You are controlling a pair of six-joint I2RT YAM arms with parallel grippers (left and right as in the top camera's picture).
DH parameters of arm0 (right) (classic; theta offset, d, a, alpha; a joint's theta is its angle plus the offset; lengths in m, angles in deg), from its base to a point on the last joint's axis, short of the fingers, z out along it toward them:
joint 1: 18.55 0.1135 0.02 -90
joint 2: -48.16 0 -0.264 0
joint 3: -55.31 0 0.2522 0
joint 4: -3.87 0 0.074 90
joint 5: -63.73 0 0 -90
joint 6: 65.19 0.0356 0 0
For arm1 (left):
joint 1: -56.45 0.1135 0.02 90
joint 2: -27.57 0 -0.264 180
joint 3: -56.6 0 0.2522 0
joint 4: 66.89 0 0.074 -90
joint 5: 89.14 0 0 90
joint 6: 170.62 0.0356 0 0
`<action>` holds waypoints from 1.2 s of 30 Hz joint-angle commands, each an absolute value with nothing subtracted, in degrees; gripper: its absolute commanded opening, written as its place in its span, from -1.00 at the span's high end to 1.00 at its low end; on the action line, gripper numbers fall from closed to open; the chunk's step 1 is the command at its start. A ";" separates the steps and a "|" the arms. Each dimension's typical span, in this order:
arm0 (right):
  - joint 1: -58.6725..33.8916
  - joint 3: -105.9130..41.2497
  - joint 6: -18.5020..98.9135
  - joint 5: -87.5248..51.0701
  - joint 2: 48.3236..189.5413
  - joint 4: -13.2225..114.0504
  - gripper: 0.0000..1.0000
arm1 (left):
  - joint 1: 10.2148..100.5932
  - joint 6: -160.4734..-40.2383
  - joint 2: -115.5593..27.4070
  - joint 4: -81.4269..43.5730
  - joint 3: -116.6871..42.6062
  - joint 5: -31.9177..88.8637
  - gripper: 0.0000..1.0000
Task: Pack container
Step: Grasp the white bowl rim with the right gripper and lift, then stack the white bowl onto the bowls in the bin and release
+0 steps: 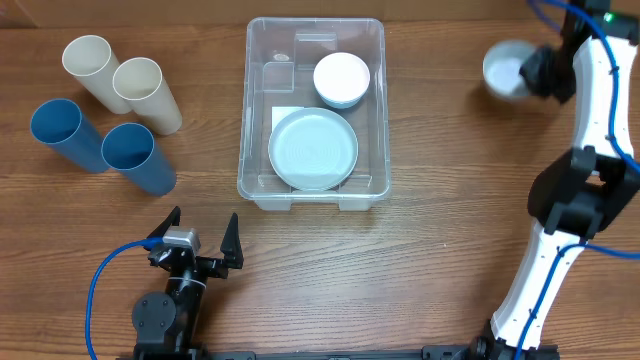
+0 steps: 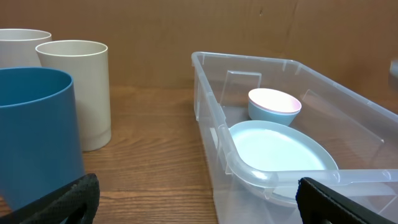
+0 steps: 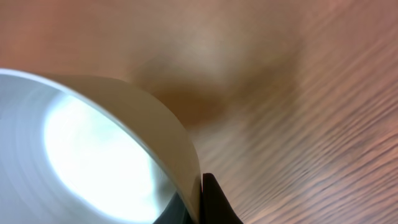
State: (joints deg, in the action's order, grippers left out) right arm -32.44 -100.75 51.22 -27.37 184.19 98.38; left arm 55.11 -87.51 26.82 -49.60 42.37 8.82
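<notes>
The clear container point(image 1: 255, 100) stands at the table's middle back; it also shows in the left wrist view point(image 2: 214, 134). Inside lie a light-blue plate point(image 1: 313, 148) point(image 2: 280, 152) and a white bowl point(image 1: 341, 79) point(image 2: 274, 104). My right gripper point(image 1: 530, 72) is at the far right, shut on the rim of a second white bowl point(image 1: 503, 70), which fills the lower left of the right wrist view point(image 3: 93, 149). My left gripper point(image 1: 200, 238) is open and empty near the front edge, left of the container's near corner.
Two cream cups point(image 1: 92, 68) point(image 1: 148, 93) and two blue cups point(image 1: 62, 132) point(image 1: 137, 156) lie at the left. In the left wrist view a blue cup point(image 2: 37, 134) and a cream cup point(image 2: 78, 90) stand close by.
</notes>
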 commanded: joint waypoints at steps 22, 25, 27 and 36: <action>1.22 -99.51 47.44 -35.68 185.91 81.46 -0.65 | 55.70 -87.03 27.30 -49.52 42.56 9.41 -1.00; 1.19 -99.51 45.04 -35.70 185.91 82.38 -0.82 | 55.70 -87.03 27.30 -49.52 42.56 9.44 -1.00; 1.22 -99.60 43.62 -35.68 185.80 83.34 -0.82 | 55.70 -87.03 27.30 -49.52 42.56 9.44 -1.00; 1.11 -106.24 42.96 -34.11 181.83 90.36 0.08 | 55.70 -87.03 27.30 -49.52 42.56 9.44 -1.00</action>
